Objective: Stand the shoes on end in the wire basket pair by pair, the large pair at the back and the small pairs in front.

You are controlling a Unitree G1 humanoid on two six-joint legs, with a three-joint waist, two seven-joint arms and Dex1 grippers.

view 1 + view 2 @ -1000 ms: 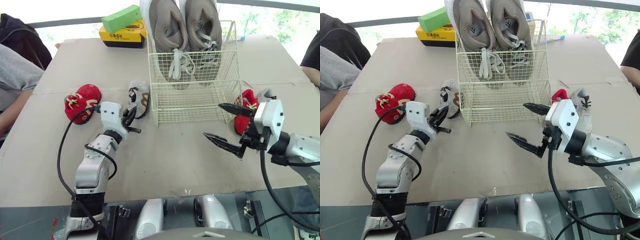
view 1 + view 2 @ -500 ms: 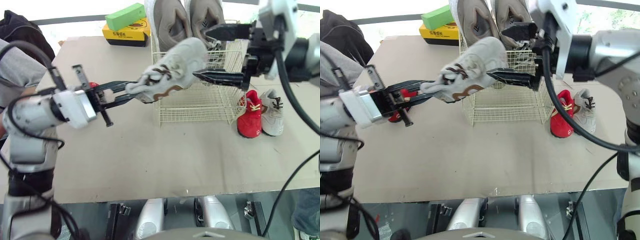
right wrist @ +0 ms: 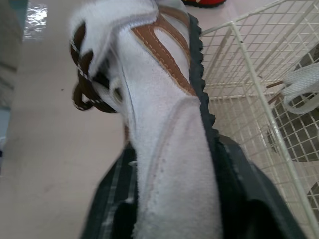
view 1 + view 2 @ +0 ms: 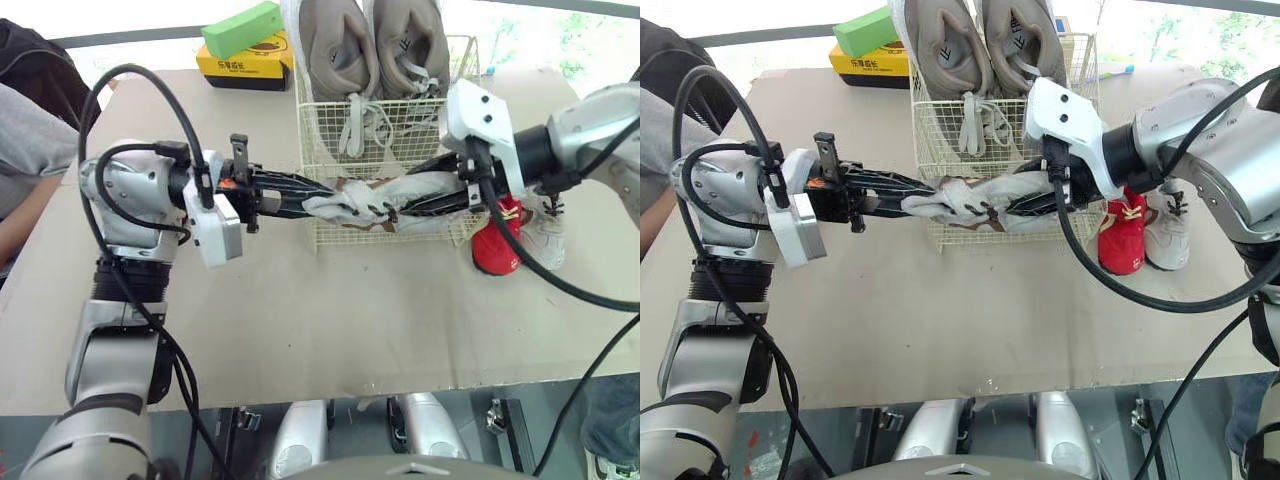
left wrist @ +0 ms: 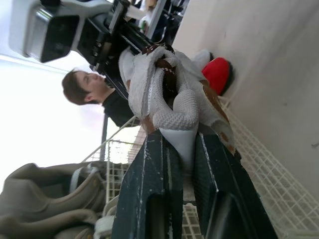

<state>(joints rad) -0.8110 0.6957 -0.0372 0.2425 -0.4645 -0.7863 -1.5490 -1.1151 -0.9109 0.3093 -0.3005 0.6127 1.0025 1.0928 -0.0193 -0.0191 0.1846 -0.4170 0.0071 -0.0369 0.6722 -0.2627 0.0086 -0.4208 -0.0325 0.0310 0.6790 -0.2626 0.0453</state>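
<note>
A small white shoe with brown trim (image 4: 350, 200) hangs level in the air just in front of the wire basket (image 4: 450, 130). My left gripper (image 4: 312, 203) is shut on its heel end, whose rim sits between the fingers (image 5: 149, 189). My right gripper (image 4: 408, 208) is shut on its toe end (image 3: 169, 164). Two large grey shoes (image 4: 335, 50) stand on end at the back of the basket. A small red shoe (image 4: 495, 242) and a second small white shoe (image 4: 547, 228) lie side by side on the table, right of the basket.
A green block (image 4: 242, 28) rests on a yellow box (image 4: 245, 68) at the far left of the table (image 4: 330, 320). One person sits at the left edge (image 4: 30, 130), another at the right edge (image 4: 630, 75). My left arm's cable (image 4: 120, 90) loops above the table.
The white shoe went from the table up into the air in my left gripper, then came level before the basket. My right gripper, open before, has shut on its toe.
</note>
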